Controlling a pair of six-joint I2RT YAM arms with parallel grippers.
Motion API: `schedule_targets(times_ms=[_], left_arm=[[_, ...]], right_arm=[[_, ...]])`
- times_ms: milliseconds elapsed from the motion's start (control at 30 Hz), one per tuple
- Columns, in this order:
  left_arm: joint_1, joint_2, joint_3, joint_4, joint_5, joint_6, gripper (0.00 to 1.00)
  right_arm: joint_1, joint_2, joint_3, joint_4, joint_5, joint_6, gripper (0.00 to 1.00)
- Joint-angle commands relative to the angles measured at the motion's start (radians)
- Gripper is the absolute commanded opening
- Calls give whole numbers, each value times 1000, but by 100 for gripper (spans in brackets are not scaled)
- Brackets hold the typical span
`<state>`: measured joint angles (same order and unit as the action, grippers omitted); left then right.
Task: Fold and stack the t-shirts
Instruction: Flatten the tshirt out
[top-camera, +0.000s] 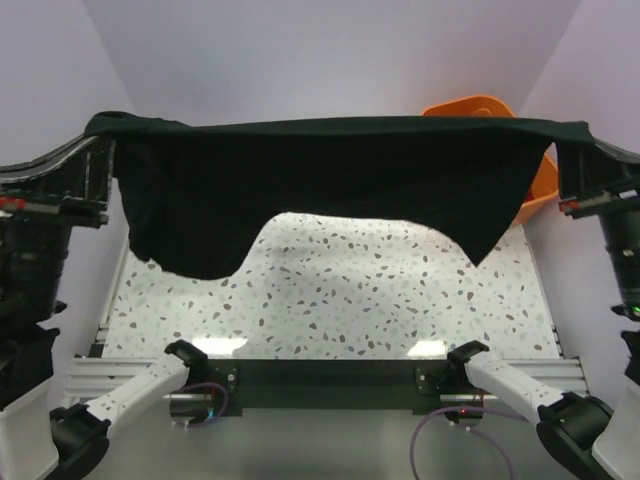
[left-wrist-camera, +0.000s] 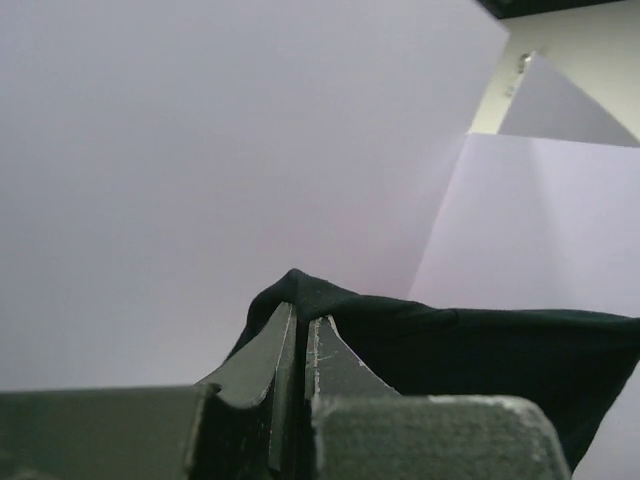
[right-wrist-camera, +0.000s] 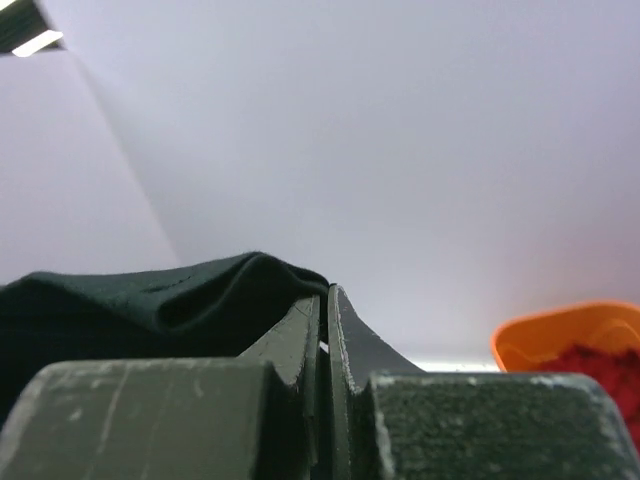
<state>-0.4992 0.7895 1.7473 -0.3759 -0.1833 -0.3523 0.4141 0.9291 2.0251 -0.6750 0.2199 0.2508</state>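
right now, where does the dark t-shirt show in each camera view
Top external: dark t-shirt stretched across the upper middle.
Left wrist: dark t-shirt bottom right, pinched in the left gripper.
Right wrist: dark t-shirt bottom left, pinched in the right gripper.
Shared landmark: orange bin, upper right in top external, lower right in right wrist.

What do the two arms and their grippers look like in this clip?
White lower links with black joints, black upper sections, and purple cables at the bases. The left gripper and right gripper have dark, tapered, scuffed fingers.
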Motion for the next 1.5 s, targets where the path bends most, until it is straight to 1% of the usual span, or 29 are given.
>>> schedule_targets(times_ms=[0, 33, 100, 233, 267, 333, 367, 400, 433, 467, 500, 533, 567, 600, 633, 667, 700, 733, 767, 800, 867, 900, 933, 1033, 1167, 1233, 1300, 1367, 1467], left_arm=[[4, 25, 136, -37, 88, 67, 0], [5, 25, 168, -41, 100, 70, 0], [5, 22, 182, -34, 110, 82, 0], [5, 39, 153, -9, 81, 102, 0], [5, 46, 134, -3, 41, 104, 0], [5, 80, 48, 23, -20, 122, 0], [5, 94, 12, 35, -110, 134, 0], [5, 112, -27, 52, -163, 141, 0], [5, 155, -113, 86, -220, 142, 0], [5, 181, -158, 103, -310, 157, 0], [5, 212, -205, 124, -343, 173, 0], [16, 287, -291, 159, -379, 180, 4], [43, 330, -328, 169, -336, 180, 29], [91, 377, -369, 193, -247, 171, 49], [200, 489, -408, 196, -167, 133, 67], [243, 552, -399, 169, -77, 59, 95], [270, 610, -387, 148, -61, 44, 100], [292, 710, -344, 91, -76, 24, 100], [297, 744, -321, 65, -70, 19, 100], [294, 770, -307, 52, -74, 27, 100], [294, 749, -336, 90, -70, 35, 100], [294, 726, -359, 115, -70, 36, 100], [294, 673, -414, 164, -70, 35, 100], [294, 581, -512, 213, -44, 16, 100], [283, 527, -621, 200, 30, -46, 100], [257, 511, -687, 190, 24, -60, 100], [243, 504, -730, 190, 5, -94, 100], [232, 496, -793, 221, 25, -105, 100], [229, 507, -833, 233, 27, -122, 100]], right_arm=[[-6, 22, 119, -78, -80, -41, 0], [-6, 27, 159, -95, -99, -38, 0], [-6, 19, 169, -95, -99, -35, 0], [-6, 14, 112, -78, -33, -31, 0], [-6, 20, 97, -80, 19, -31, 0], [-6, 36, 14, -69, 77, -35, 0], [-6, 42, -26, -57, 148, -35, 0], [-6, 48, -119, -40, 183, -33, 0], [-6, 57, -170, -6, 214, -35, 0], [-5, 82, -222, 11, 243, -28, 0], [-8, 99, -335, 56, 298, -30, 0], [-6, 118, -395, 83, 330, -27, 0], [-9, 169, -454, 109, 363, -18, 0], [-9, 198, -556, 150, 406, -10, 0], [-15, 232, -600, 175, 400, -1, 0], [-43, 313, -641, 210, 379, 4, 0], [-66, 357, -679, 233, 351, 19, 7], [-84, 411, -677, 220, 295, 31, 19], [-103, 457, -662, 195, 294, 54, 33], [-106, 524, -628, 155, 306, 56, 64], [-106, 545, -615, 152, 293, 54, 96], [-106, 533, -626, 173, 273, 54, 99], [-106, 519, -640, 192, 251, 50, 99], [-103, 459, -695, 232, 150, 47, 99], [-100, 406, -782, 259, 32, 64, 99], [-92, 401, -838, 299, -31, 71, 99], [-77, 441, -852, 313, -66, 70, 99], [-48, 490, -838, 311, -85, 65, 99], [-9, 611, -787, 321, -94, 65, 99]])
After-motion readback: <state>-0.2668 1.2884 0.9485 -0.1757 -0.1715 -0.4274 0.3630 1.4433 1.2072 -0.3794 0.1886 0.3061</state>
